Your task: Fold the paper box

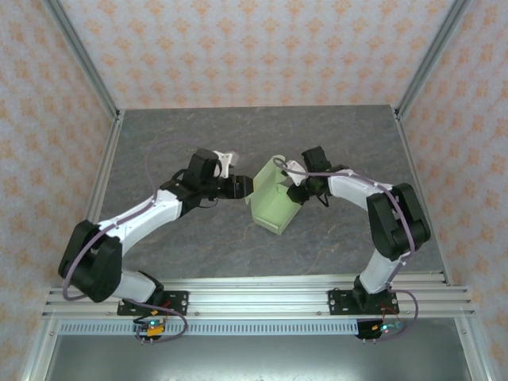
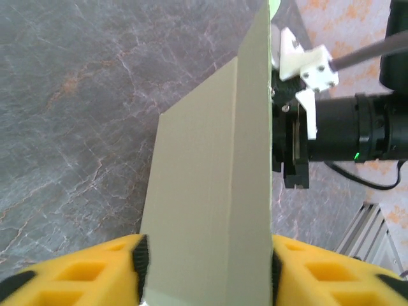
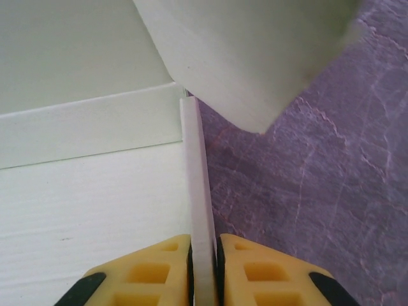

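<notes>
paper box (image 1: 274,202): stood partly folded on table (image 1: 198,135) | left gripper (image 2: 207,261): jaws held apart, box panel bracketed between | right gripper (image 3: 204,255): clamped on box wall edge

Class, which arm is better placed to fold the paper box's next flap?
Right, probably: the right gripper pinches a thin flap edge of the paper box, while the left gripper only straddles a wide panel.
</notes>
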